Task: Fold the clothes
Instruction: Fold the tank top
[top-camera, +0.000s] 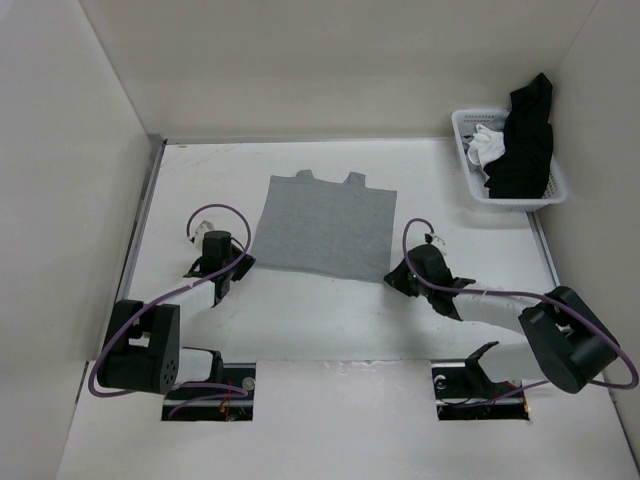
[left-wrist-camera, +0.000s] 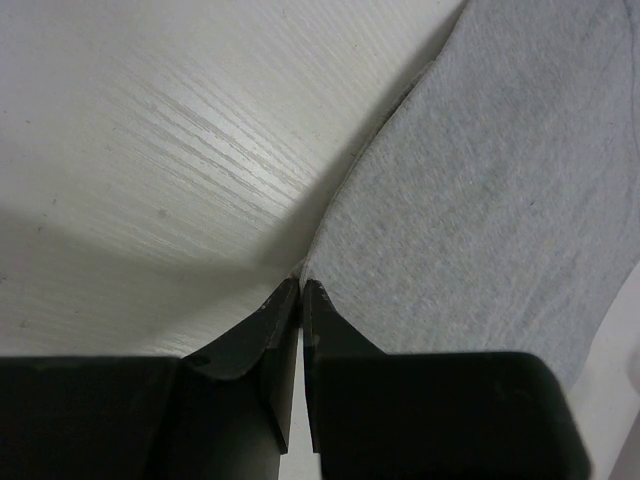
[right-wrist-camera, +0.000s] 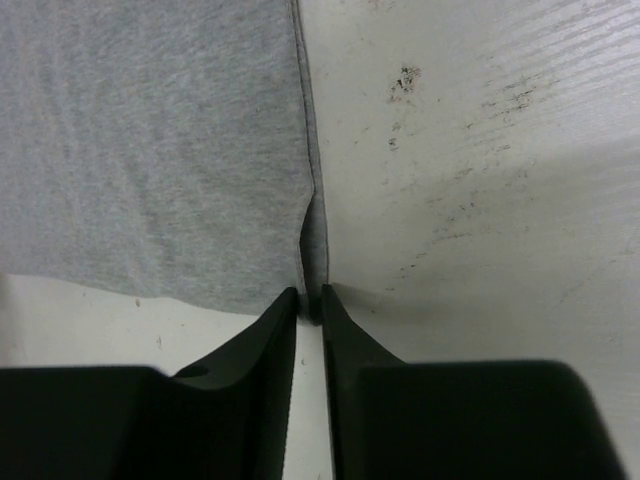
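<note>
White worktop, walled on three sides. Grey top lies flat at mid-worktop, neckline toward the far wall, hem toward the arms.

Left tool: jaws closed, pinching the near-left hem corner. Right tool: jaws nearly together, fabric edge caught between the tips at the near-right corner.

Step, judged: hem corners gripped for a first fold. The next move calls for an even lift of both corners, carrying the hem toward the neckline.

Basket stands far right, well apart.
</note>
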